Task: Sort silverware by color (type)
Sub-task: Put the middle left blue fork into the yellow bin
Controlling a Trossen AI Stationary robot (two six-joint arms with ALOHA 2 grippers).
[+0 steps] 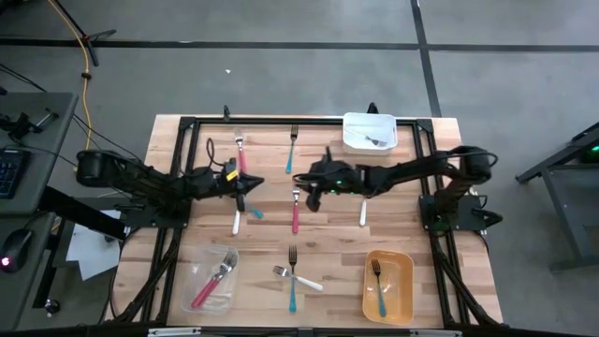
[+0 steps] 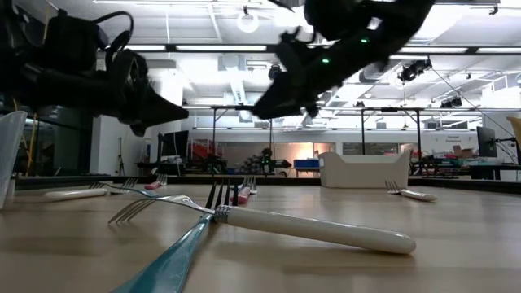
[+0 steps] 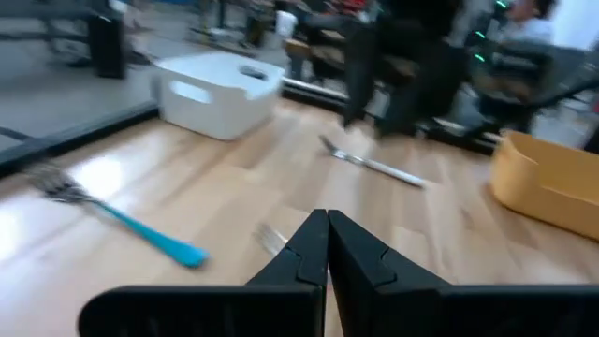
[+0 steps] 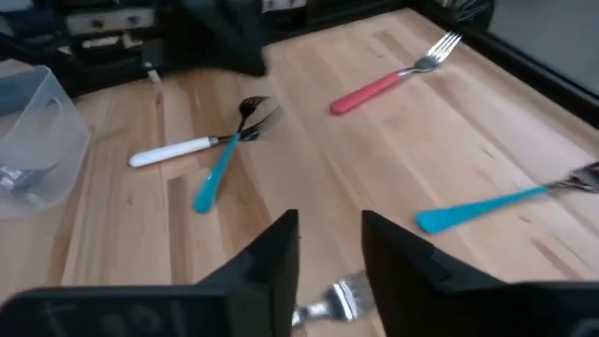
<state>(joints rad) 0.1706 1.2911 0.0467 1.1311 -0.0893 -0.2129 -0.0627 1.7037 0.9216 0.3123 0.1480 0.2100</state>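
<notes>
Fork (image 4: 339,301) between parted right fingers (image 4: 271,257)

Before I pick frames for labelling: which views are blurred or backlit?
Left wrist view: smeared throughout, though the white bin and teal fork stay readable. Low view: both arms are dark silhouettes against ceiling lights; the white-handled fork up close is sharp. High view: evenly lit.

You see even, bright overhead light with soft shadows, while ceiling lamps (image 2: 248,20) glare and the left wrist view blurs.
</notes>
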